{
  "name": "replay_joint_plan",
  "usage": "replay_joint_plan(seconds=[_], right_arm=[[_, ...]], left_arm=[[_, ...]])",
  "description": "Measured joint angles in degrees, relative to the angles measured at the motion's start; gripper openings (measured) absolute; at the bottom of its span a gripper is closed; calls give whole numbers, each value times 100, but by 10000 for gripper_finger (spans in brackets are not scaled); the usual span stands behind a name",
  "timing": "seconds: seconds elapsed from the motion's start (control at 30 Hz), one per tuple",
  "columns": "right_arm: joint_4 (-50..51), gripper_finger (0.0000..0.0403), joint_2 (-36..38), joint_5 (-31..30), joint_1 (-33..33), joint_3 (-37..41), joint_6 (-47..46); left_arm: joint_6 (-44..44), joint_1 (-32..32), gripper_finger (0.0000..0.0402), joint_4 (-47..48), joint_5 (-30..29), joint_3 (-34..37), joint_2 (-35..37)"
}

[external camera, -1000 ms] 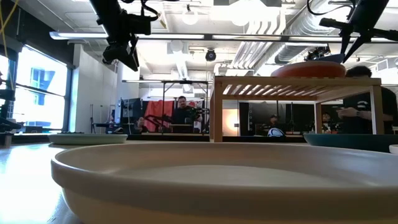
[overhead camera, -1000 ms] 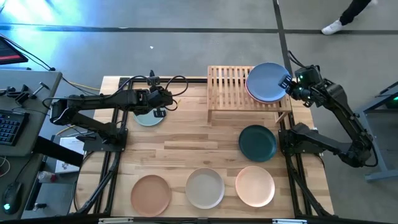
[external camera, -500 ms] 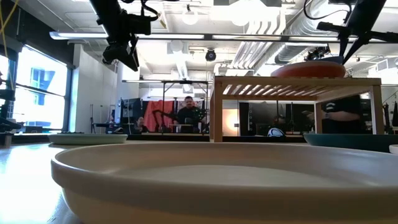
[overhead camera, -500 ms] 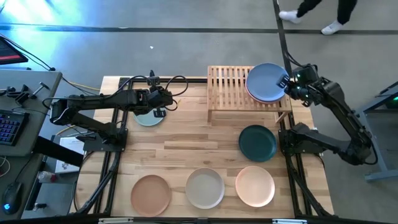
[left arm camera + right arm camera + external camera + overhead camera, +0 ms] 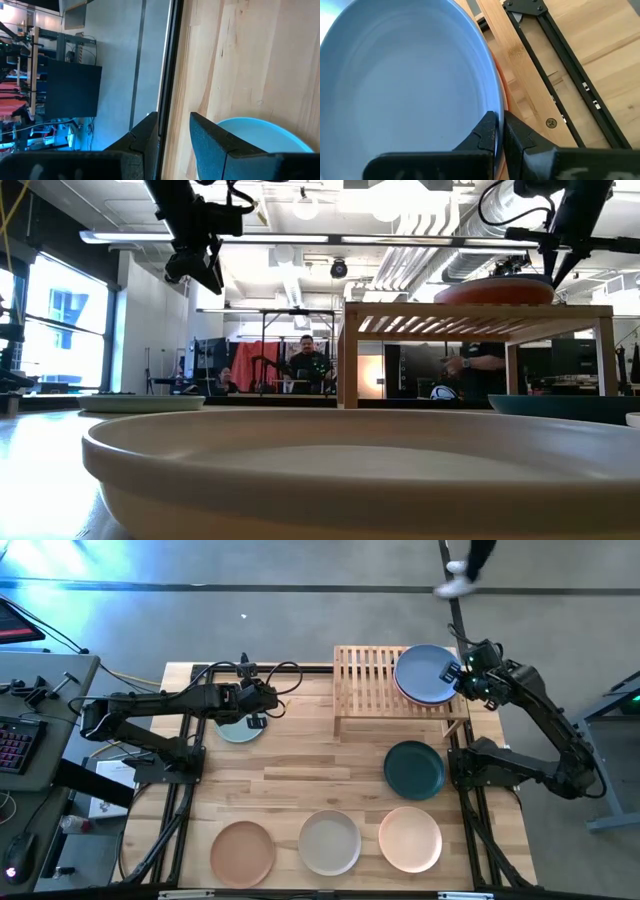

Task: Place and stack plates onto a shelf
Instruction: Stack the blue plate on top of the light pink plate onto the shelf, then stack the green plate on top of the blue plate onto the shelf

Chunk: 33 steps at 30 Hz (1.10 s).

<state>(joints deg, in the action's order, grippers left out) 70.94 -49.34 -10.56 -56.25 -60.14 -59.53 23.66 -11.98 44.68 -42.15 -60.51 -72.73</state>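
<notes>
Right wrist view: blue plate (image 5: 405, 85), judged stiff, light and smooth, atop an orange plate (image 5: 504, 107) on shelf (image 5: 370, 680), pinched at its thin rim by right gripper (image 5: 499, 131); left gripper (image 5: 172, 132) parted, empty.

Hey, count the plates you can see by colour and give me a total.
Blue plate: 1
Red-orange plate: 1
Mint green plate: 1
Dark teal plate: 1
Terracotta plate: 1
Grey-white plate: 1
Peach plate: 1
Total: 7
</notes>
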Motion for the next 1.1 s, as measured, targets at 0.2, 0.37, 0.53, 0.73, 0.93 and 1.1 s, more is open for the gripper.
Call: replay_joint_plan(seconds=[0.2, 0.37, 0.53, 0.73, 0.93, 1.1], right_arm=[[-6, 28, 59, -61, 0, 0, 52], [-49, 84, 172, -129, 0, 0, 221], [-178, 107, 337, -72, 0, 0, 409], [-162, 95, 616, 208, 0, 0, 411], [-194, 82, 978, 818, 0, -105, 592], [-223, 81, 1165, 1252, 0, -509, 910]], left_arm=[[0, 0, 102, 1, 0, 0, 0], [1, 0, 102, 1, 0, 2, 0], [-2, 1, 102, 1, 0, 2, 0], [0, 1, 102, 1, 0, 2, 0], [-2, -1, 102, 1, 0, 2, 0], [1, 0, 102, 1, 0, 2, 0]])
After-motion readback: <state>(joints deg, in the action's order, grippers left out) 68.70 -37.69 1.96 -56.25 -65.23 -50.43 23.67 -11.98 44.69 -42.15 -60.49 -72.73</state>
